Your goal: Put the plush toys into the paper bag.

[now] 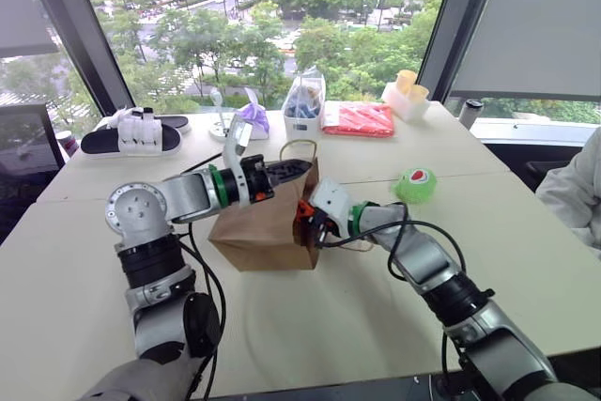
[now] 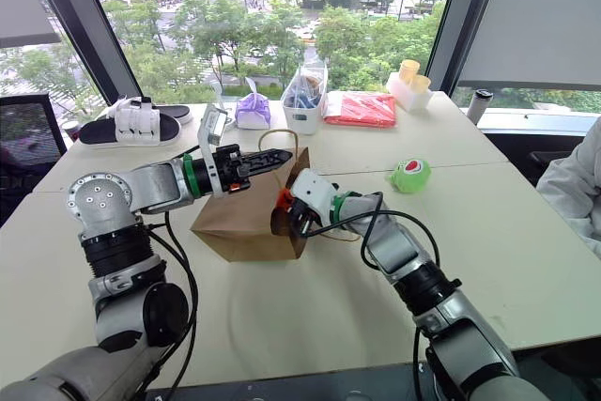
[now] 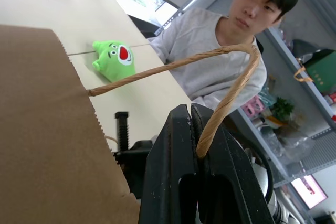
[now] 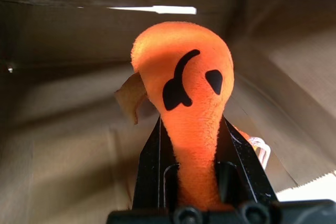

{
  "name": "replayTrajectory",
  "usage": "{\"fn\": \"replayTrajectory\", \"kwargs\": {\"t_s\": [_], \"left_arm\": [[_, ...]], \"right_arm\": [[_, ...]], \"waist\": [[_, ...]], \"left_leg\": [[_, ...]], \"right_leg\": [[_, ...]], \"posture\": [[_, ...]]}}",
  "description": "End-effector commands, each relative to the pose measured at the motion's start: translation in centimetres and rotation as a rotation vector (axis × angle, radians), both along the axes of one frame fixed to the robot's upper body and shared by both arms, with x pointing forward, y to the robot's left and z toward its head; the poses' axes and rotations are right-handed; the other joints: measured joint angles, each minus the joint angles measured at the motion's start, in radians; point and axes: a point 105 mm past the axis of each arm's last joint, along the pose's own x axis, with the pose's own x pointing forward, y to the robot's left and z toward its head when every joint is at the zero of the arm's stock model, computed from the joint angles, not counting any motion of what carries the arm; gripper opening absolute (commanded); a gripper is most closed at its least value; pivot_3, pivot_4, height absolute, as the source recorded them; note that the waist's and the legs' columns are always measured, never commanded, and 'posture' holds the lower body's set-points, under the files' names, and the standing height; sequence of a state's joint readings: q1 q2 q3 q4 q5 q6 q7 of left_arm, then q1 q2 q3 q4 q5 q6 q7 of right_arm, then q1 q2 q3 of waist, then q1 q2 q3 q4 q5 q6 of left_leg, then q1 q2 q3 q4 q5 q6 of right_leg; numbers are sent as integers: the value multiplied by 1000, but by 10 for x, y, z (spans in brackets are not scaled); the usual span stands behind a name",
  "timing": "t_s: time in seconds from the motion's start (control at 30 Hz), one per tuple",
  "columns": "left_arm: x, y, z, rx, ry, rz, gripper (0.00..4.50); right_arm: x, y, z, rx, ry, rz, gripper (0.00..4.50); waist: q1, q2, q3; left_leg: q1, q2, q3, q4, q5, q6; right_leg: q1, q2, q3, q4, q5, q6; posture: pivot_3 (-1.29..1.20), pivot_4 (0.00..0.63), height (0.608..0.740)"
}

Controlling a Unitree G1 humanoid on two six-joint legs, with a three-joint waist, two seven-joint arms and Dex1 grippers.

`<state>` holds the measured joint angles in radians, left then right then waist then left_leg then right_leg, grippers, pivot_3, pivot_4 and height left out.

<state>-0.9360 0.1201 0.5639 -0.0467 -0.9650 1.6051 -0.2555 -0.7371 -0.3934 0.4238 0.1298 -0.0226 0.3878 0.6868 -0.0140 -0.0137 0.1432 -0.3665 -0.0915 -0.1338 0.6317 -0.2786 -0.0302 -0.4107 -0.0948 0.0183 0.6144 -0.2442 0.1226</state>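
Beige table (image 1: 526,232) viewed downward by both head eyes; brown kraft paper bag (image 3: 42,129) seen close by wrist views.

A pale cream table (image 1: 526,232) stands before tall windows (image 1: 263,16) with dark slanted frames, daylight coming in over green treetops and buildings outside. A grey blind (image 1: 535,25) covers the right pane. Metal shelving (image 3: 310,72) lines a far wall

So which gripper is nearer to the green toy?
The right gripper. It is at the mouth of the paper bag, on the side facing the green toy, holding the orange toy. The left gripper pinches the bag handle, farther away.
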Motion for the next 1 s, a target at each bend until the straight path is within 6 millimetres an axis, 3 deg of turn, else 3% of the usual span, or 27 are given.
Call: {"fn": "replayTrajectory", "kwargs": {"t_s": [0.03,0.3,0.4,0.6,0.83,0.93,1.0], "left_arm": [[-5,1,5,-2,-36,-7,0],[-5,3,5,-4,-43,-5,0],[-5,3,5,0,-47,-8,0],[-4,7,6,-4,-49,2,0],[-4,11,10,-16,-58,-2,0],[-5,15,13,-20,-69,1,0],[-5,17,16,-25,-83,-3,0]], "right_arm": [[-1,10,22,1,-101,71,12],[-12,22,25,30,-121,169,12],[-12,23,27,49,-126,173,1316],[-13,12,35,86,-153,142,4463],[-31,-29,62,319,-112,81,4463],[-36,-63,82,529,-58,-13,4463],[-24,-97,87,611,-69,-170,4463]], "waist": [[0,0,0],[-2,0,0],[-2,0,0],[0,0,0],[1,0,0],[2,0,0],[2,0,0]], "left_leg": [[0,0,0,0,0,0],[0,0,0,0,0,0],[0,0,0,0,0,0],[0,0,0,0,0,0],[0,0,-1,0,0,0],[0,0,-1,0,0,0],[0,0,-1,0,0,0]], "right_leg": [[0,0,0,0,0,0],[0,0,0,0,0,0],[0,0,0,0,0,0],[0,0,0,0,0,0],[0,0,0,0,0,0],[0,0,0,0,0,0],[1,0,0,0,0,0]], "posture": [[0,150,740],[0,150,740],[0,150,740],[0,150,740],[0,150,740],[0,150,740],[0,150,740]]}}
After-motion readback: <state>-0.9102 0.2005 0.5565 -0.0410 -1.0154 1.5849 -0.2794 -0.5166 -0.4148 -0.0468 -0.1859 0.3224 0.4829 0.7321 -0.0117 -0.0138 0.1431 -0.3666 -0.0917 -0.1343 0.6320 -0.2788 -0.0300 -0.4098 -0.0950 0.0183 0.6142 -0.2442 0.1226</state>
